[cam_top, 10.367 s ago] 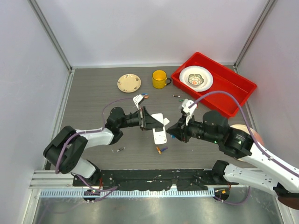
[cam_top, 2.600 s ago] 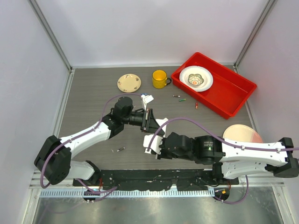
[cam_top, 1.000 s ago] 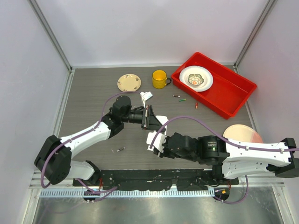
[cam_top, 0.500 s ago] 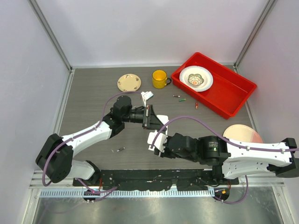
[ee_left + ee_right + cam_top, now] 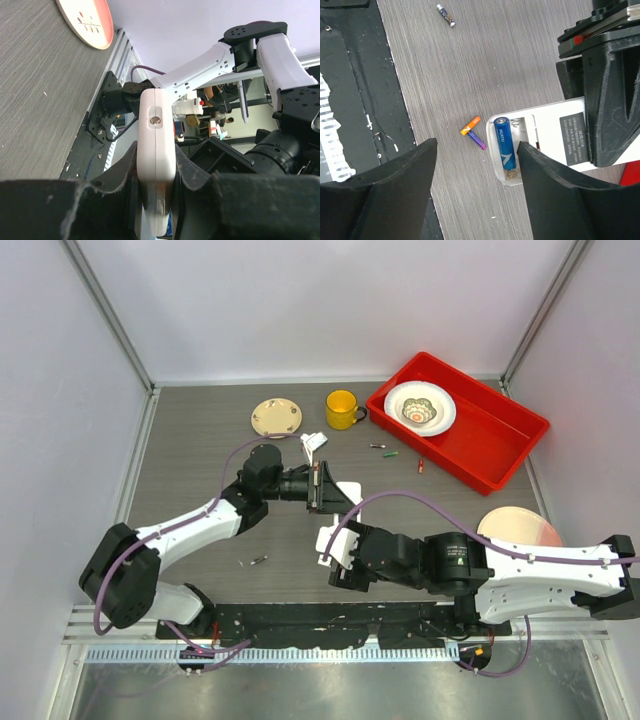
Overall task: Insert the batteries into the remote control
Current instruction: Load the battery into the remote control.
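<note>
My left gripper (image 5: 322, 490) is shut on the white remote control (image 5: 347, 500), and the left wrist view shows it pinched edge-on (image 5: 156, 130) between the fingers (image 5: 117, 170). In the right wrist view the remote control (image 5: 550, 132) lies back up with its battery bay uncovered. A blue battery (image 5: 504, 145) lies in the bay. My right gripper (image 5: 476, 145) stands open just above that end, both pads apart from the cell, near the table's front (image 5: 345, 562). An orange battery (image 5: 470, 126) and a purple one (image 5: 477, 140) lie touching on the table beside the remote.
A silver battery (image 5: 258, 561) lies left of my right arm, and loose cells (image 5: 385, 450) and a red one (image 5: 421, 465) lie near the red tray (image 5: 490, 430). Yellow mug (image 5: 341, 409), small plate (image 5: 276, 417) and pink plate (image 5: 518, 528) stand around. The black base strip (image 5: 350, 100) borders the front.
My right gripper's jaws have spread wide, leaving the blue battery lying in the remote's bay. The left gripper still holds the remote, shifted slightly back.
</note>
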`<state>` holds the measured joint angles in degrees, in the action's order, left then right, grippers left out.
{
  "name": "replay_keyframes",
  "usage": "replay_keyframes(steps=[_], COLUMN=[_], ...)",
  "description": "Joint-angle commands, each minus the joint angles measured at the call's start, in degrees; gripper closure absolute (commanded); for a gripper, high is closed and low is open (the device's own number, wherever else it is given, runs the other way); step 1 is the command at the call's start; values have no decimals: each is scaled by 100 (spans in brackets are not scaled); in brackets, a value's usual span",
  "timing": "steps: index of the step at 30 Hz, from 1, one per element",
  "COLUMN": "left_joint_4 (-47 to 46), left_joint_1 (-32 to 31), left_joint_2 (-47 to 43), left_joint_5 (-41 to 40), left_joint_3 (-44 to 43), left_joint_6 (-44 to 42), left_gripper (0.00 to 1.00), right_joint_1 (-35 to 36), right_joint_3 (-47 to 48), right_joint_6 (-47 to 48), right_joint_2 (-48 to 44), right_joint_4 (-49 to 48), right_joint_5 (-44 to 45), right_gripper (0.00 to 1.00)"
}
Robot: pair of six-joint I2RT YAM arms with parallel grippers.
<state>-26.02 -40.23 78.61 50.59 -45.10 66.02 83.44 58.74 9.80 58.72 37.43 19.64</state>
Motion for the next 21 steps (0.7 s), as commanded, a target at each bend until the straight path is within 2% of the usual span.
replay_keyframes(steps=[1, 14, 17, 21], left_joint_4=[-307, -421, -561, -658], left_joint_1=[-143, -170, -170, -170], left_joint_2=[-4, 67, 102, 146], left_joint_5=[347, 329, 320, 294], left_joint_3=[-16, 89, 151, 177], left_joint_6=[148, 166, 218, 254], left_gripper=[100, 100, 100, 100], right_joint_1=[-47, -56, -56, -56], right_joint_3=[138, 103, 32, -20], right_joint_6=[74, 110, 92, 57], right_joint_2=[-203, -361, -501, -633], right_joint_4=[-227, -447, -500, -500], right_joint_5=[532, 655, 611, 647], right_gripper=[26, 21, 14, 13])
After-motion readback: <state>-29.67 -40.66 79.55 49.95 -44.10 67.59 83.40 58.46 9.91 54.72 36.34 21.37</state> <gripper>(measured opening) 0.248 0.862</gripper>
